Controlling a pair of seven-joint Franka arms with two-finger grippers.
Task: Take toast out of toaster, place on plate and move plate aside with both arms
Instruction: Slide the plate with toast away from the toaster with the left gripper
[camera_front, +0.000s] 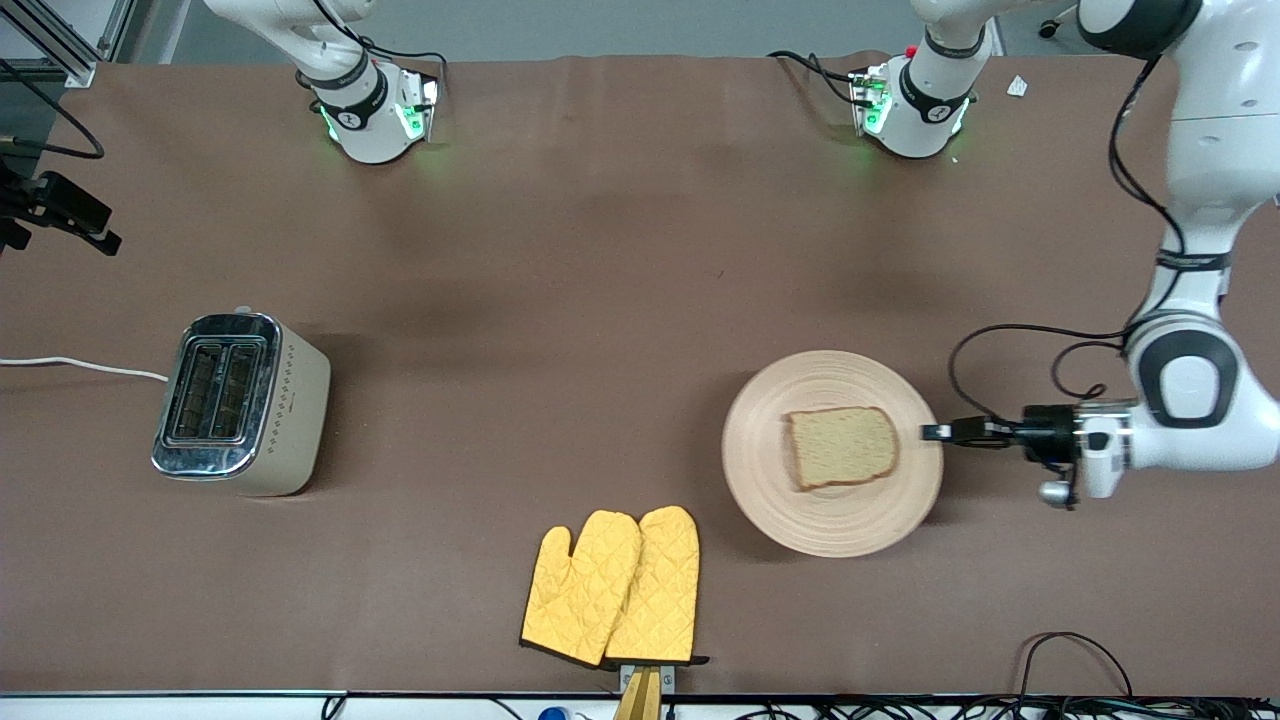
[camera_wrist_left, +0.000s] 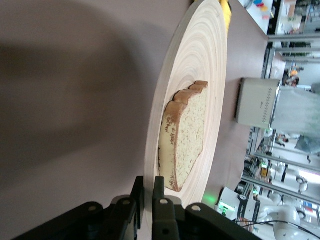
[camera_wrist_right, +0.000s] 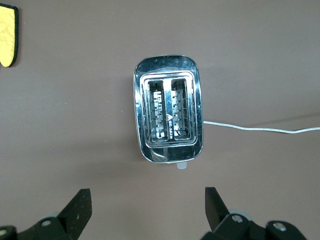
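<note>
The toast lies flat on the round pale wooden plate, which is held up above the brown table toward the left arm's end. My left gripper is shut on the plate's rim, one finger above and one below it. The left wrist view shows the fingers clamping the rim, with the plate and toast just past them. My right gripper is open and empty, high over the table by the toaster. It is at the left edge of the front view.
The toaster stands toward the right arm's end, both slots empty, with a white cable running off the table edge. A pair of yellow oven mitts lies near the front edge, nearer the camera than the plate.
</note>
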